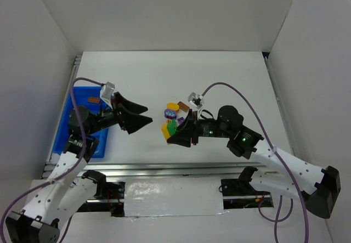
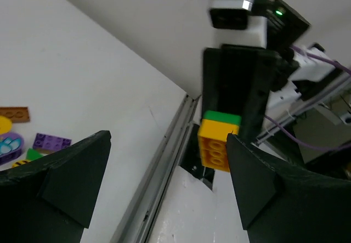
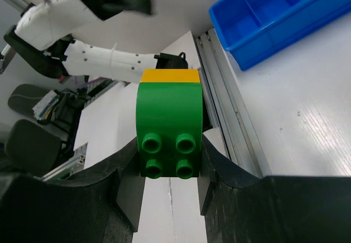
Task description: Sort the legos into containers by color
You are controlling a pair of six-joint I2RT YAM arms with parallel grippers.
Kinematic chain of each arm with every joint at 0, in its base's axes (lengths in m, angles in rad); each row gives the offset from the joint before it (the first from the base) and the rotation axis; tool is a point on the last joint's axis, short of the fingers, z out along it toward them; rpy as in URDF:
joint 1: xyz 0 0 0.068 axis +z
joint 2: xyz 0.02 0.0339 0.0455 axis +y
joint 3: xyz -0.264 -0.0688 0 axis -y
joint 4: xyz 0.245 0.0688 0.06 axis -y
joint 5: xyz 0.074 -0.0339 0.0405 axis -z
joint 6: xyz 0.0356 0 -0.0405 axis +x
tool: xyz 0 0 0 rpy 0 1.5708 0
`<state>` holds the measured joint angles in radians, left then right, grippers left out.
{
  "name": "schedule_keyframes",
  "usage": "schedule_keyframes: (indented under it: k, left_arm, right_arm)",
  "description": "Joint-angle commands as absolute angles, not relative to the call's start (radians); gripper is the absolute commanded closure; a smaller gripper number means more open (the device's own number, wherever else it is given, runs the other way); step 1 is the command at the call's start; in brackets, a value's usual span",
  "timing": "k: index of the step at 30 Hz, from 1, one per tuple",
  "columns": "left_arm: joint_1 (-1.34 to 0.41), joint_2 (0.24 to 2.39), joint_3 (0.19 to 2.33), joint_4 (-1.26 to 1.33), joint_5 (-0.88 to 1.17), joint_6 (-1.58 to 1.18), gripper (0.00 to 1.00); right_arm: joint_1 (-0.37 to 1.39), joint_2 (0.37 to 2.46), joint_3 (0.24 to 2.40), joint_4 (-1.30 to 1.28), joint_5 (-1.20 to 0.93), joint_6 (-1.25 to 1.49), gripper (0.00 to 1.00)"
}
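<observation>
My right gripper is shut on a green brick with a yellow brick stuck to its far end. It holds them above the table near the front middle. My left gripper is open and empty, pointing right at that stack. In the left wrist view the yellow brick shows just beside my right fingertip, not touching it. Loose legos, yellow, brown and purple, lie just behind the right gripper. The blue tray stands at the left edge, partly hidden by my left arm.
A small brown piece lies in the tray's far end. A metal rail runs along the table's front edge. White walls close in the back and sides. In the left wrist view a brown plate and a purple brick lie on the table.
</observation>
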<state>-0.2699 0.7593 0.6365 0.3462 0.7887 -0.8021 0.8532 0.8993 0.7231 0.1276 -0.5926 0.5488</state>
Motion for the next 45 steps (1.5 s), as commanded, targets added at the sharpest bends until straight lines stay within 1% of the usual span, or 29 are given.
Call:
schedule_keyframes:
  k: [1,3,6,8,9,16,17,19,20,21,27,30,32,33,34,35,36,37,40,41,43,44,45]
  left_arm:
    - [-0.305,0.715,0.644,0.385,0.903,-0.756,0.02]
    - [-0.313,0.701,0.624,0.406,0.926,-0.782,0.04]
    - [-0.330,0.687,0.623,0.371,0.924,-0.764,0.05]
    - [-0.342,0.686,0.624,0.354,0.920,-0.755,0.06]
    - [-0.345,0.687,0.624,0.368,0.923,-0.759,0.09]
    - [-0.368,0.681,0.620,0.419,0.951,-0.796,0.11]
    - [-0.371,0.678,0.620,0.429,0.957,-0.802,0.15]
    - [-0.380,0.673,0.630,0.431,0.957,-0.805,0.21]
    - [-0.387,0.672,0.634,0.431,0.965,-0.805,0.27]
    - [-0.390,0.673,0.638,0.423,0.966,-0.804,0.29]
    - [-0.410,0.663,0.666,0.390,0.959,-0.788,0.30]
    - [-0.414,0.661,0.673,0.420,0.966,-0.813,0.39]
    - [-0.417,0.661,0.680,0.423,0.971,-0.822,0.41]
    - [-0.420,0.661,0.686,0.420,0.969,-0.821,0.43]
    - [-0.423,0.660,0.687,0.419,0.971,-0.818,0.49]
    - [-0.426,0.658,0.690,0.414,0.971,-0.816,0.58]
    - [-0.428,0.657,0.692,0.408,0.969,-0.813,0.62]
    - [-0.428,0.657,0.698,0.400,0.966,-0.808,0.63]
    - [-0.434,0.661,0.704,0.391,0.960,-0.807,0.62]
    - [-0.436,0.663,0.706,0.390,0.959,-0.805,0.60]
    - [-0.440,0.669,0.710,0.380,0.956,-0.798,0.52]
    - [-0.439,0.672,0.713,0.370,0.954,-0.792,0.50]
    - [-0.443,0.676,0.713,0.368,0.954,-0.787,0.50]
  right_arm:
    - [0.859,0.937,0.787,0.216,-0.612,0.568,1.00]
    - [0.859,0.959,0.787,0.250,-0.620,0.586,1.00]
    - [0.861,0.980,0.775,0.331,-0.655,0.624,1.00]
    - [0.879,1.005,0.790,0.339,-0.660,0.624,1.00]
    - [0.882,1.014,0.798,0.331,-0.658,0.618,1.00]
    - [0.888,1.041,0.828,0.359,-0.701,0.617,1.00]
    - [0.891,1.054,0.831,0.362,-0.704,0.617,1.00]
    - [0.891,1.068,0.828,0.377,-0.715,0.620,1.00]
    - [0.890,1.078,0.825,0.405,-0.727,0.624,1.00]
    - [0.891,1.080,0.825,0.416,-0.732,0.626,1.00]
    - [0.891,1.114,0.842,0.442,-0.738,0.626,1.00]
    - [0.891,1.124,0.845,0.445,-0.729,0.621,1.00]
    - [0.891,1.126,0.850,0.445,-0.727,0.615,1.00]
    - [0.891,1.126,0.847,0.445,-0.721,0.614,1.00]
    - [0.891,1.124,0.845,0.445,-0.719,0.614,1.00]
    - [0.890,1.121,0.844,0.445,-0.716,0.611,1.00]
    - [0.891,1.120,0.842,0.443,-0.712,0.609,1.00]
    - [0.891,1.118,0.844,0.442,-0.712,0.609,1.00]
    - [0.896,1.124,0.850,0.430,-0.715,0.606,1.00]
    - [0.896,1.127,0.851,0.428,-0.712,0.603,1.00]
    - [0.910,1.132,0.859,0.407,-0.692,0.586,1.00]
    - [0.913,1.134,0.861,0.402,-0.687,0.583,1.00]
    - [0.914,1.134,0.859,0.399,-0.681,0.577,1.00]
